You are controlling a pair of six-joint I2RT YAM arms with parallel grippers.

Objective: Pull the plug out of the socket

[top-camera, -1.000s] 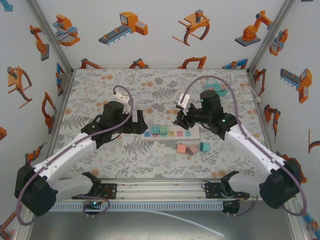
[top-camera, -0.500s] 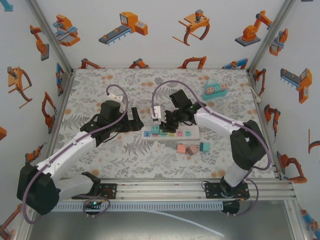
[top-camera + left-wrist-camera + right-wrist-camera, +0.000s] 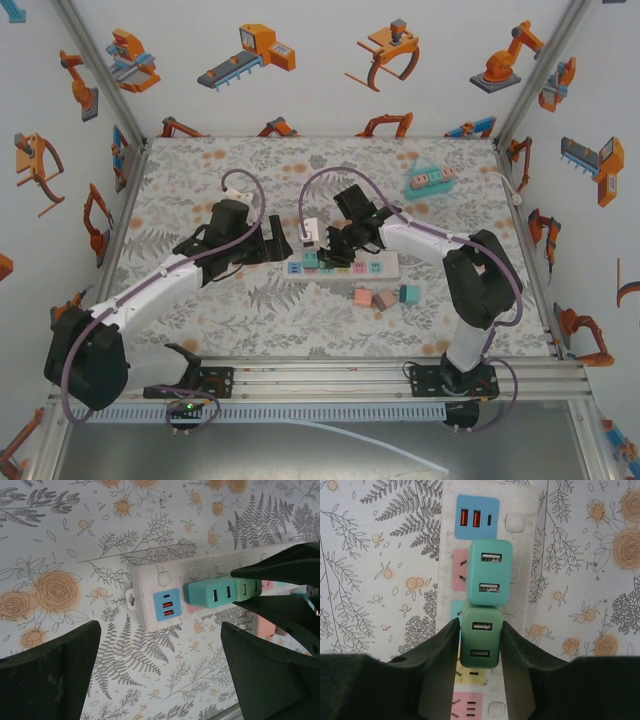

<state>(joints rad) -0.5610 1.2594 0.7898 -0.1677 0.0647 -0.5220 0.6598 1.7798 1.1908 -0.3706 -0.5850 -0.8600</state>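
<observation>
— On the white power strip [image 3: 526, 550], which plug is it?
— That's the dark green plug [image 3: 481, 637], second plug along from the blue USB panel [image 3: 477, 517]. It stands on the strip, its far end touching the teal plug [image 3: 490, 572]
— And the right tool [image 3: 481, 647]?
— Narrow, clamped on that green plug, one finger [image 3: 442, 655] pressed to each side of it
— Left tool [image 3: 160, 655]?
— Spread wide, hanging over the floral surface [image 3: 65, 540] just off the strip's USB end
— Anything else about?
— From above, a pink block [image 3: 363, 297], a mauve block [image 3: 383, 300] and a teal block [image 3: 409, 294] lie on the surface just nearer the arm bases than the strip, apart from it. A teal piece [image 3: 432, 178] lies well away, near the back right corner
</observation>
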